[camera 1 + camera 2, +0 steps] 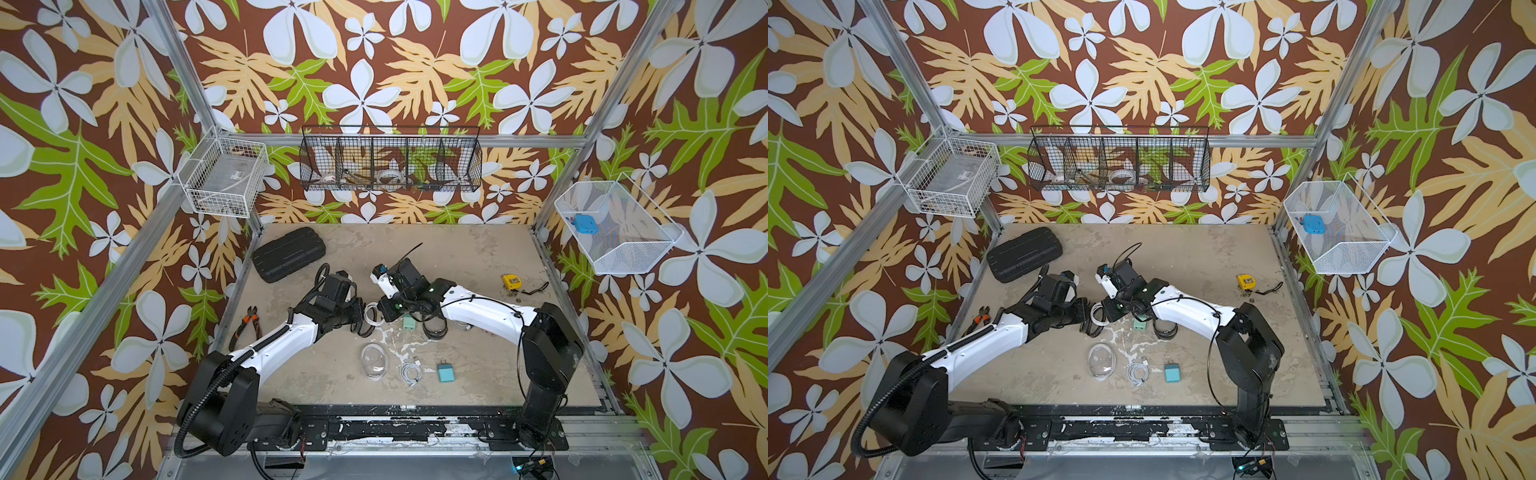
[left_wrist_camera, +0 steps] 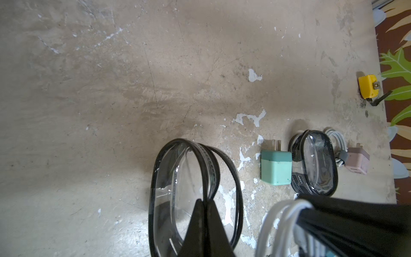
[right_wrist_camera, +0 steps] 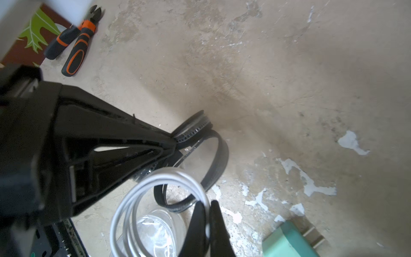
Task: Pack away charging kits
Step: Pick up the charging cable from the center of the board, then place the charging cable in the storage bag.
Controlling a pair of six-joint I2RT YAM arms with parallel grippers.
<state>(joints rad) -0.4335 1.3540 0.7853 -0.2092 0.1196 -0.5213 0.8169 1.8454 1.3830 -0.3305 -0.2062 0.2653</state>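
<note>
The left gripper (image 2: 203, 205) was clenched on the zipper edge of an open black-rimmed pouch (image 2: 178, 175), jaws pressed together. The pouch stood on its side with its mouth gaping. Just beside it, the right gripper (image 3: 208, 208) was pinched shut on a coiled white cable (image 3: 169, 172) and held the loops upright close to that mouth. Whether the cable touched the pouch could not be told. The two grippers met tip to tip near the middle of the table (image 1: 457, 257).

Outward on the right arm's side, a mint plug (image 2: 275, 168) lay just beside a second black-rimmed pouch (image 2: 315, 162), which lay flat. Past that pouch, a second white cable (image 2: 335, 138) and a pink plug (image 2: 357, 161) sat close together. Nearer the robot's base, in both top views, a clear pouch (image 1: 375, 360), a third white cable (image 1: 410, 372) and a teal plug (image 1: 446, 372) lay in a row, none touching.

Farther out, a yellow tape measure (image 1: 511, 281) sat near the table's right edge and orange-handled cutters (image 1: 245, 326) near its left edge. A black ribbed hard case (image 1: 289, 253) lay at the far left corner.

On the walls hung a black wire basket (image 1: 390, 158) at the back and a white wire basket (image 1: 224, 178) on the left. A white mesh basket (image 1: 615, 249) on the right held a bright blue plug block (image 1: 585, 223).
</note>
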